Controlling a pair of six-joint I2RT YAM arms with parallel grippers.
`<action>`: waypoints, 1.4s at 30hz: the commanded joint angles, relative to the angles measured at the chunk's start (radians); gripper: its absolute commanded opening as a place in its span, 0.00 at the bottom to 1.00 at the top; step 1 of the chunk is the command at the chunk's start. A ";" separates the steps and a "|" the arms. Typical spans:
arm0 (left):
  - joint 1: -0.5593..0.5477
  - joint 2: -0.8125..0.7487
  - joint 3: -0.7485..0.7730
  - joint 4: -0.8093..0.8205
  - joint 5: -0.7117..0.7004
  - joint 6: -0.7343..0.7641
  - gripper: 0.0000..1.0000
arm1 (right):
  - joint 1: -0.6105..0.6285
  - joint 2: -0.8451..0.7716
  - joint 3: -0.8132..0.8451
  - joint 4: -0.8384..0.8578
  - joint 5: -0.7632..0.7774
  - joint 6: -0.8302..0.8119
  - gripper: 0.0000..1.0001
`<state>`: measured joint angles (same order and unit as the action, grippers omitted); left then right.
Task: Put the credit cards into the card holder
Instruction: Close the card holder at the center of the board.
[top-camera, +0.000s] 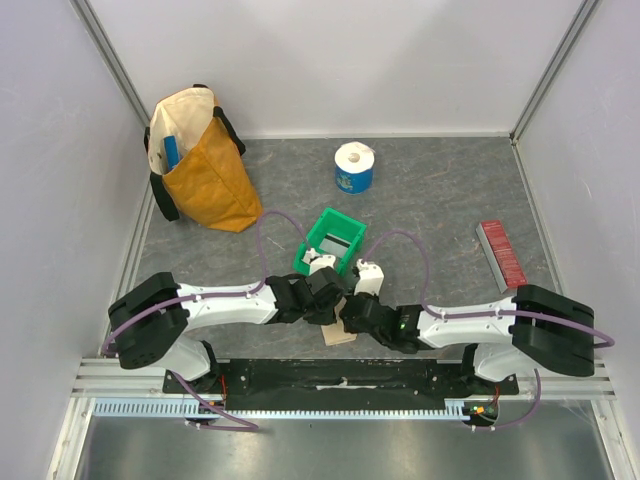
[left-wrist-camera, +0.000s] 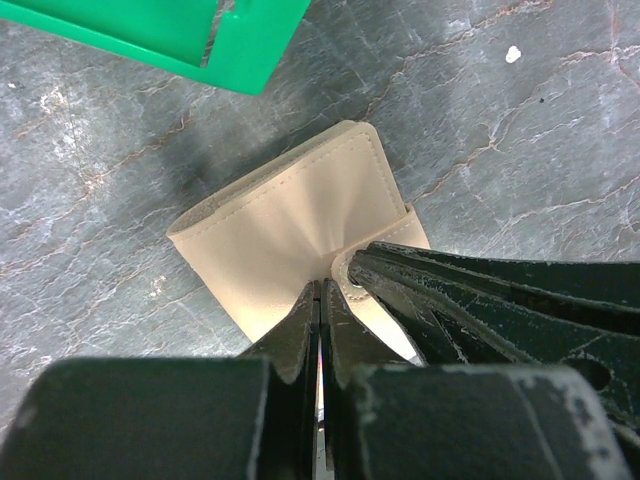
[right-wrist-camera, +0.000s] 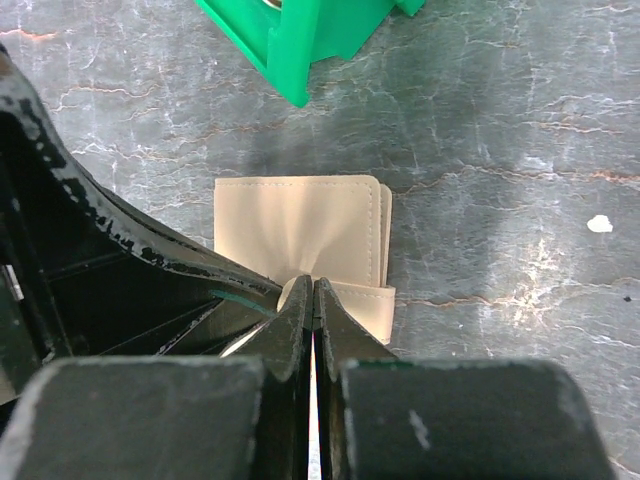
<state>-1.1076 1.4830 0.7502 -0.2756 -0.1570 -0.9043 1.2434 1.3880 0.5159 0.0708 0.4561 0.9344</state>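
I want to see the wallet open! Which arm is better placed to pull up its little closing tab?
Probably right: the right pincer is shut at the closing tab of the card holder, while the left pincer pins the body beside it.

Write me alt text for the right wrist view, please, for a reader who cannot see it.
The right pincer, shut, pinches the closing tab of a folded tan card holder lying on the grey marbled table. The left pincer reaches in from the left to the same spot, and a green bin shows its corner at the top.
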 joint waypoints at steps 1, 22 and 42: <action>-0.008 0.019 -0.035 -0.028 -0.022 -0.042 0.02 | 0.085 0.065 -0.019 -0.307 -0.074 0.056 0.00; -0.006 0.000 -0.051 -0.045 -0.038 -0.062 0.02 | 0.179 0.183 -0.039 -0.361 -0.065 0.187 0.00; -0.008 0.014 -0.034 -0.050 -0.038 -0.059 0.02 | 0.206 -0.046 -0.152 -0.192 0.067 0.115 0.08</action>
<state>-1.1130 1.4689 0.7357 -0.2790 -0.1532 -0.9562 1.4315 1.3281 0.4210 0.0971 0.6449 1.0470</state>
